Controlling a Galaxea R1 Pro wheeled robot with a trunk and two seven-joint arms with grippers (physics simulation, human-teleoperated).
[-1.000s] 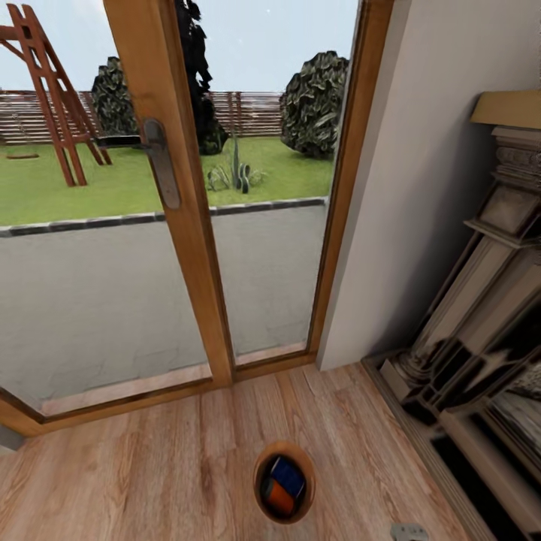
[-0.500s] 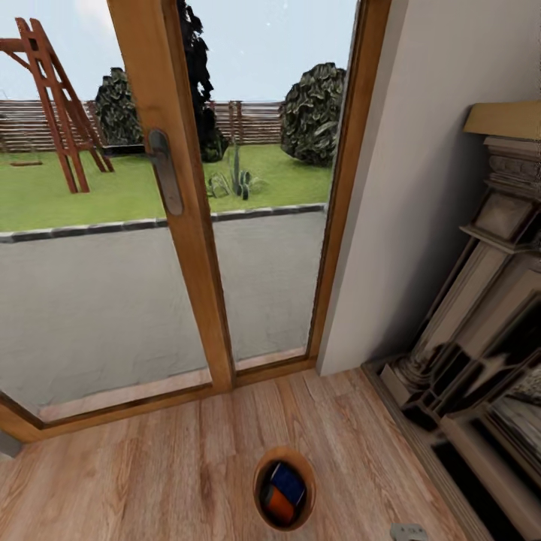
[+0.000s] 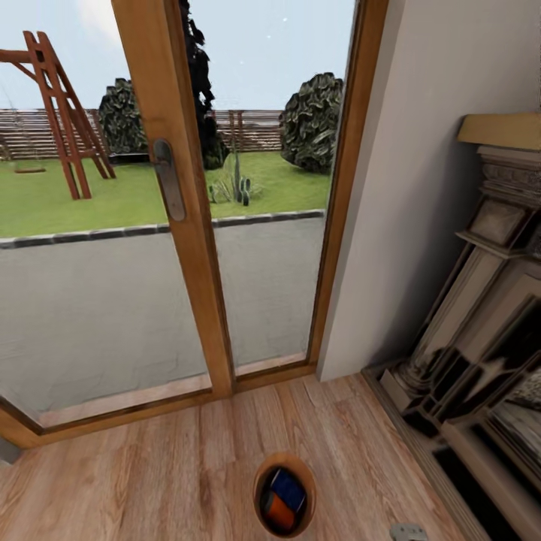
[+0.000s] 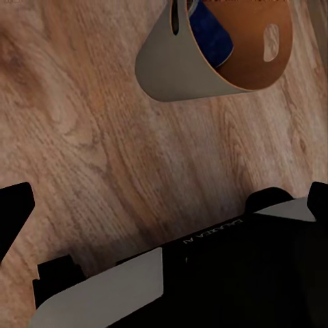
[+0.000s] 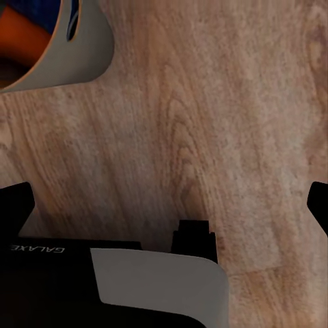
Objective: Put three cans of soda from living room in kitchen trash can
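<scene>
The tash can [image 3: 284, 457], a small round bin with a copper inside, sits low in the head view on the light wood planks of the living room. A blue can of soda [image 3: 288, 488] and an orange one [image 3: 279, 512] lie inside it. The left wrist view shows the bin's grey wall [image 4: 171, 68] and the blue can [image 4: 212, 41]. In the right wrist view I see the bin [image 5: 82, 55] and the orange can [image 5: 20, 37]. My left gripper [image 4: 164, 205] and right gripper [image 5: 164, 205] hang open over the floor, well apart from the bin and holding nothing.
A wood-framed glass door [image 3: 188, 248] with a metal handle [image 3: 168, 180] stands straight ahead, with a garden beyond it. A white wall [image 3: 406, 188] and a carved fireplace surround [image 3: 481, 330] close off the right side. My black and white base [image 4: 205, 273] is below the grippers.
The whole head view has shifted slightly: the door frame and garden sit a little lower and to the right. The bin and its cans look unchanged.
</scene>
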